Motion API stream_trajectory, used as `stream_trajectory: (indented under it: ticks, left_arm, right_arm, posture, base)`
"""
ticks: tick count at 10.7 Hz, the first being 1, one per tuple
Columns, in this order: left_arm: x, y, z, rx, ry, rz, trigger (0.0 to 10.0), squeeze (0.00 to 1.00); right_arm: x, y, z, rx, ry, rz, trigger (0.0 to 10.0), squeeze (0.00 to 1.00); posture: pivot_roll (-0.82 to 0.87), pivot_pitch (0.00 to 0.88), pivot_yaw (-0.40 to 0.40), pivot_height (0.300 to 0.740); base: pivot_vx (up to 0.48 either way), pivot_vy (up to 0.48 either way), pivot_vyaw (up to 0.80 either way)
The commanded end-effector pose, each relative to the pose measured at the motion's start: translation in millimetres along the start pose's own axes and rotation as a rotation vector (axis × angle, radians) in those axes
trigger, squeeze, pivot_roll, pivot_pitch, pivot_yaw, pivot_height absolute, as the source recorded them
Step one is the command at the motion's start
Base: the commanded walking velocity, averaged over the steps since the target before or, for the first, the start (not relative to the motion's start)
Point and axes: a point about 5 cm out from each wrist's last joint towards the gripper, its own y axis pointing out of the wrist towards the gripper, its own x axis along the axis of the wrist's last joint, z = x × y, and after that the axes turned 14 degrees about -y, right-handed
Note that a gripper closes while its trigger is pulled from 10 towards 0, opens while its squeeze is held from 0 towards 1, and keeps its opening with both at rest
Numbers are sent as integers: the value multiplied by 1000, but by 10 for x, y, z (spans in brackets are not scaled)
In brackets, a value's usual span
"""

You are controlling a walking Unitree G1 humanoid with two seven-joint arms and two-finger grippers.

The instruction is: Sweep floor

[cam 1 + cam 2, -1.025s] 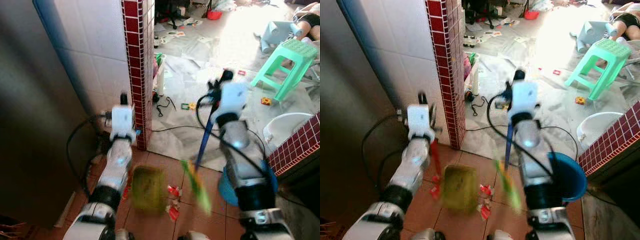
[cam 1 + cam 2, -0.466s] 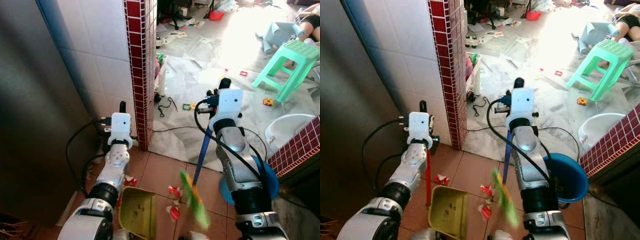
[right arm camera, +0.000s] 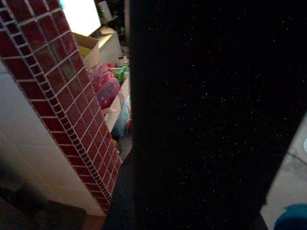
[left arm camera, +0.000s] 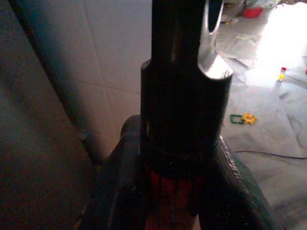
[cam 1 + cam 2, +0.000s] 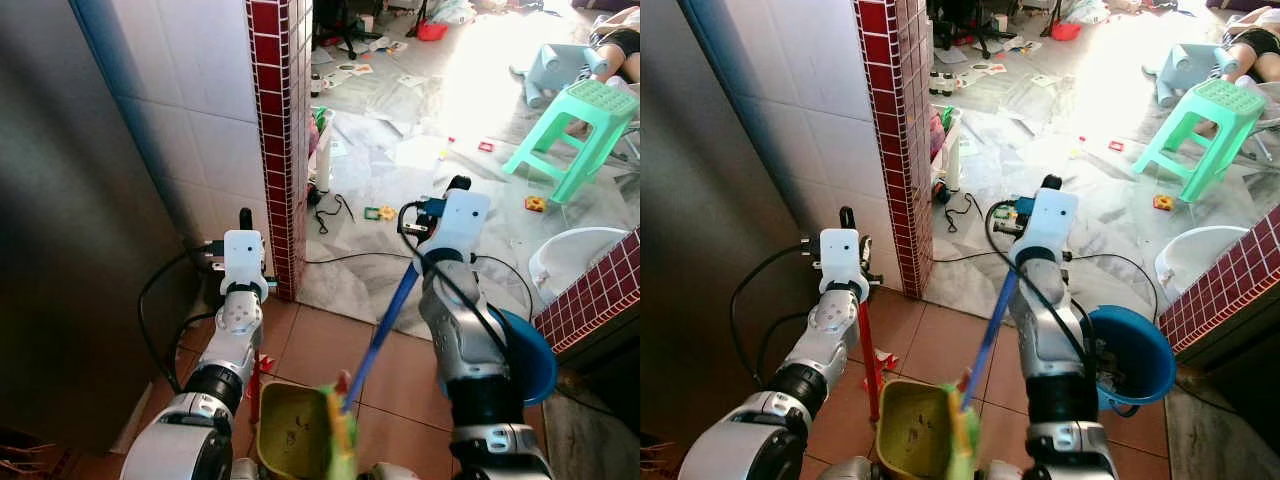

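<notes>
An olive-yellow dustpan (image 5: 290,437) stands on the brown tiles at the bottom of the eye views. Its red handle (image 5: 870,352) rises to my left gripper (image 5: 847,220), which is shut on it. In the left wrist view the fingers (image 4: 225,182) clasp the handle's black cap and red shaft. My right gripper (image 5: 455,187) is shut on the blue broom handle (image 5: 386,322), which slants down to the left. The green bristles (image 5: 341,440) rest at the dustpan's mouth. A red scrap (image 5: 883,360) lies on the tiles by the red handle.
A red-tiled pillar (image 5: 278,120) and white tiled wall stand just beyond my left arm. A blue bucket (image 5: 522,350) sits beside my right arm, with a white basin (image 5: 570,255) and green stool (image 5: 580,115) further right. Cables and toys litter the grey floor beyond.
The broom head has swung left across the tiles to the dustpan's mouth. The red scraps that lay between broom and pan no longer show, but for a bit at the broom head. The left arm has moved down a little.
</notes>
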Motion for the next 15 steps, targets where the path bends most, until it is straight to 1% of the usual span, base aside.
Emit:
stream_trajectory:
  ticks: [1, 2, 3, 4, 5, 6, 7, 8, 9, 10, 11, 13, 14, 15]
  left_arm:
    - [-68, -13, -28, -6, 1, 40, 10000, 0]
    - [-74, -8, -28, -7, -2, 45, 10000, 0]
    - [-77, -7, -27, -6, -4, 47, 10000, 0]
    - [-78, -6, -24, -5, -8, 46, 10000, 0]
    - [-80, -7, -25, -5, -13, 46, 10000, 0]
    - [-81, -7, -29, -12, -26, 46, 10000, 0]
    - [-69, -9, -56, -26, -69, 39, 10000, 0]
    - [-19, -3, -75, -35, -65, 8, 10000, 0]
    - [29, 7, -70, -25, -45, -20, 10000, 0]
    - [118, 17, -55, -26, -10, -66, 10000, 0]
    - [158, 14, -38, -30, 11, -86, 10000, 0]
    - [180, -7, -30, -48, 60, -98, 10000, 0]
    - [154, -41, -32, -67, 82, -93, 10000, 0]
    - [62, -69, -27, -60, 72, -49, 10000, 0]
  right_arm:
    - [79, 26, 31, 3, 60, -1, 10000, 0]
    - [198, 53, 87, 20, 147, 12, 10000, 0]
    - [341, 74, 143, 64, 175, -12, 10000, 0]
    - [546, 92, 214, 137, 185, -76, 10000, 0]
    - [650, 87, 243, 176, 172, -127, 10000, 0]
    - [786, 71, 269, 228, 110, -213, 10000, 0]
    - [824, 64, 240, 235, 28, -271, 10000, 0]
    - [850, 33, 139, 198, -80, -351, 10000, 0]
    - [834, 24, 37, 160, -143, -373, 10000, 0]
    - [758, -3, -107, 115, -224, -387, 10000, 0]
    - [636, -31, -208, 86, -255, -363, 10000, 0]
    - [463, -77, -265, 66, -307, -312, 10000, 0]
    - [381, -94, -263, 72, -323, -281, 10000, 0]
    - [305, -100, -251, 81, -334, -243, 10000, 0]
  posture:
    - [-149, 23, 5, 740]
    - [-150, 21, 7, 740]
    - [-151, 17, 7, 740]
    - [-152, 16, 9, 740]
    - [-152, 16, 9, 740]
    - [-151, 13, 9, 740]
    - [-150, 13, 10, 740]
    - [-148, 12, 12, 740]
    - [-146, 14, 12, 740]
    - [-139, 17, 11, 740]
    - [-134, 20, 10, 740]
    - [-133, 24, 14, 740]
    - [-132, 26, 17, 740]
    - [-130, 25, 18, 740]
  base:
    - [0, 0, 0]
    - [0, 0, 0]
    - [0, 0, 0]
    - [0, 0, 0]
    - [0, 0, 0]
    - [0, 0, 0]
    - [0, 0, 0]
    - [0, 0, 0]
    - [0, 0, 0]
    - [0, 0, 0]
    - [0, 0, 0]
    - [0, 0, 0]
    - [0, 0, 0]
    - [0, 0, 0]
